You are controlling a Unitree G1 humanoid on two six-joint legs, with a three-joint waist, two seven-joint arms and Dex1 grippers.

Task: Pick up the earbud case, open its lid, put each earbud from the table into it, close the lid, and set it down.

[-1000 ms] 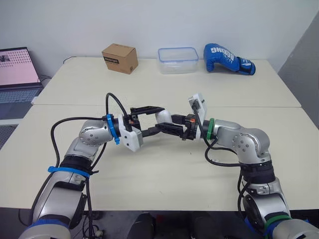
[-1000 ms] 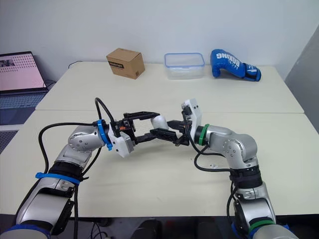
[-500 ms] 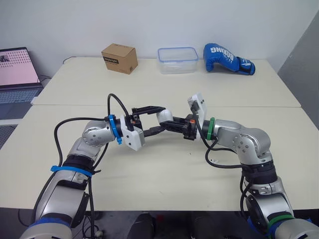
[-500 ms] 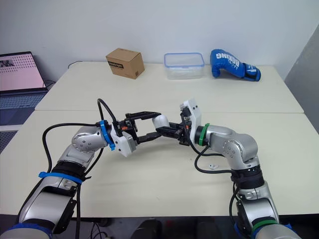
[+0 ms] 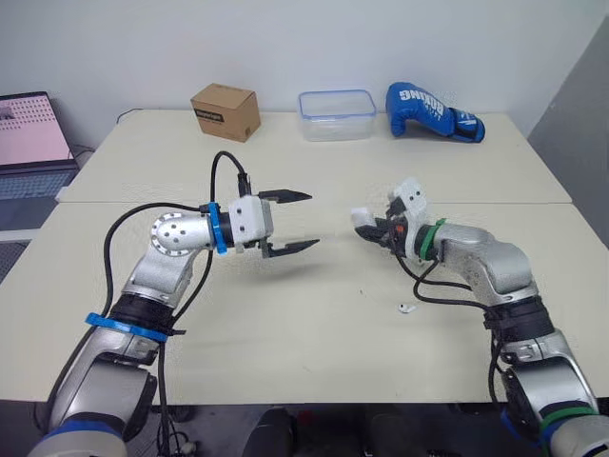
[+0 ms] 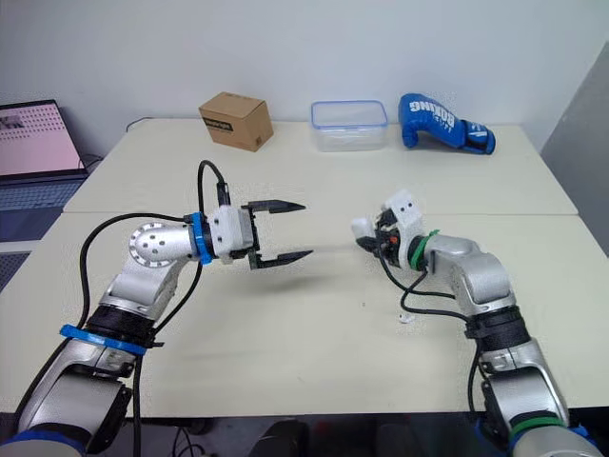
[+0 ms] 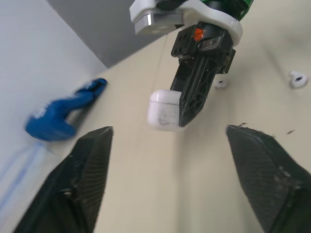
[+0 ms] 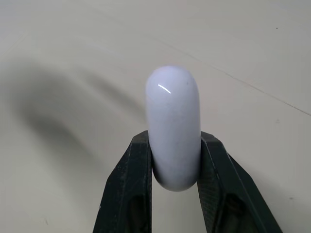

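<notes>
The white earbud case, lid closed, hangs above the table at centre right, pinched between the black fingers of my right gripper. The right wrist view has the case end-on between both pads. My left gripper floats open to the left of the case, a clear gap away, with nothing between its fingers. One white earbud lies on the table near my right forearm. From the left wrist I see the case and two earbuds on the table beyond it.
Along the far table stand a cardboard box, a clear plastic container with a blue rim and a blue boxing glove. A laptop sits at far left. A seam divides the two tables.
Both grippers were together at the case. My right gripper has shut on it and carried it right, while my left gripper let go and turned roughly in place.
</notes>
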